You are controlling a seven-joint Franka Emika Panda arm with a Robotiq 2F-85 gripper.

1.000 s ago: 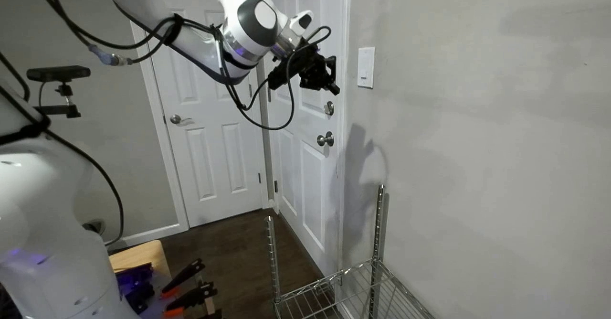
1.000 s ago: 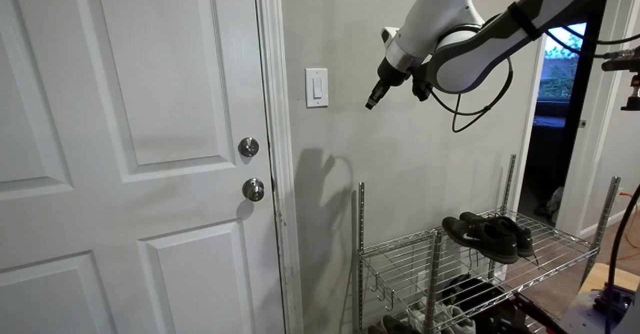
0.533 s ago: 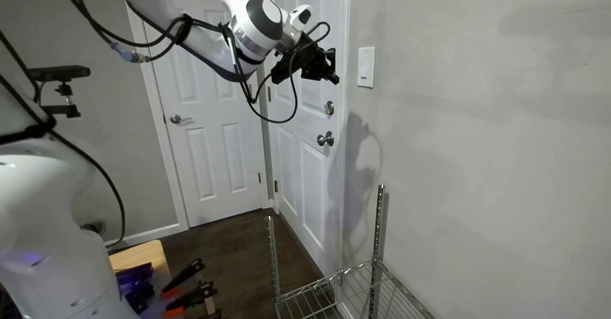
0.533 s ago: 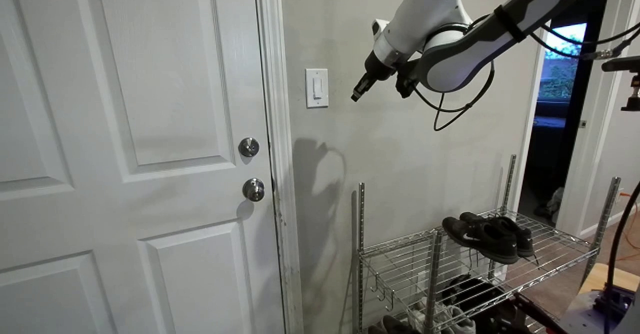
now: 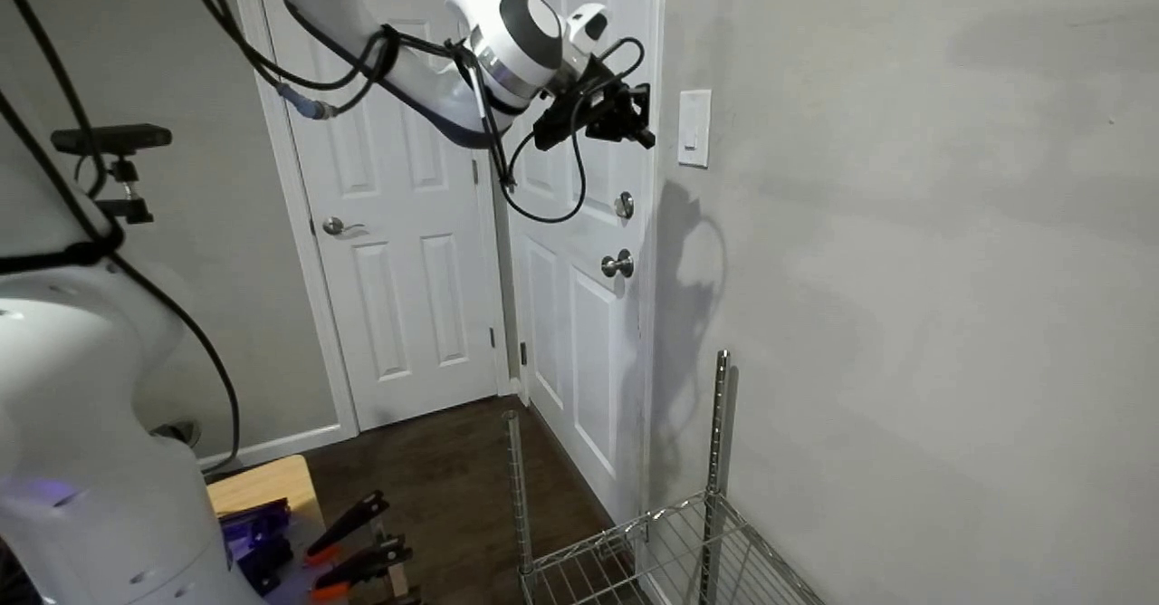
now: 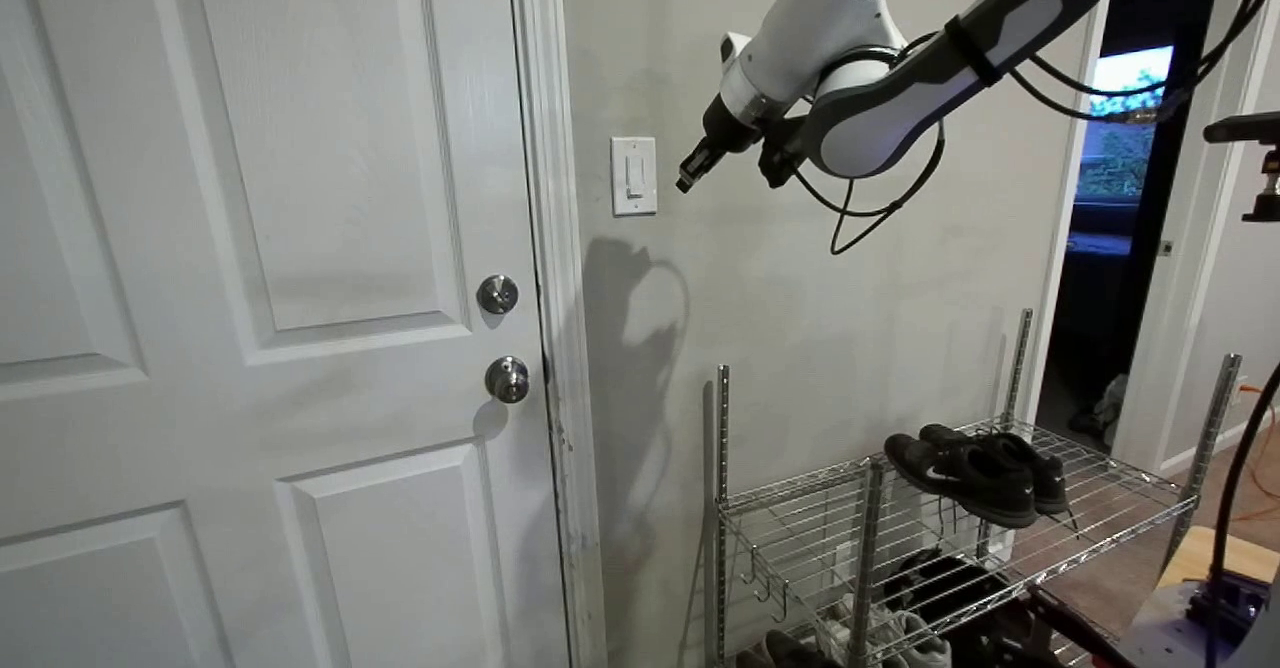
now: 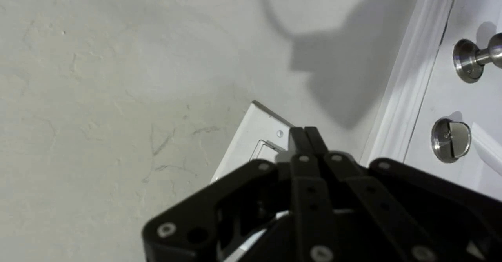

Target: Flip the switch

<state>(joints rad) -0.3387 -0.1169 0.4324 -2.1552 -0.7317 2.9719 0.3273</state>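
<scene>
You have the end effector (image 7: 304,130) narrow, tips together, near but apart from the white light-switch plate (image 6: 634,176), which sits upright on the wall (image 6: 800,348) just beside the door frame (image 6: 558,248).

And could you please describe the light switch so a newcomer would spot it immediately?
In an exterior view, go from the large white door rightward across its frame onto the wall. There, higher than the door knob, is the light switch: an upright white rectangular plate, unlike the round silver knob and lock.
</scene>
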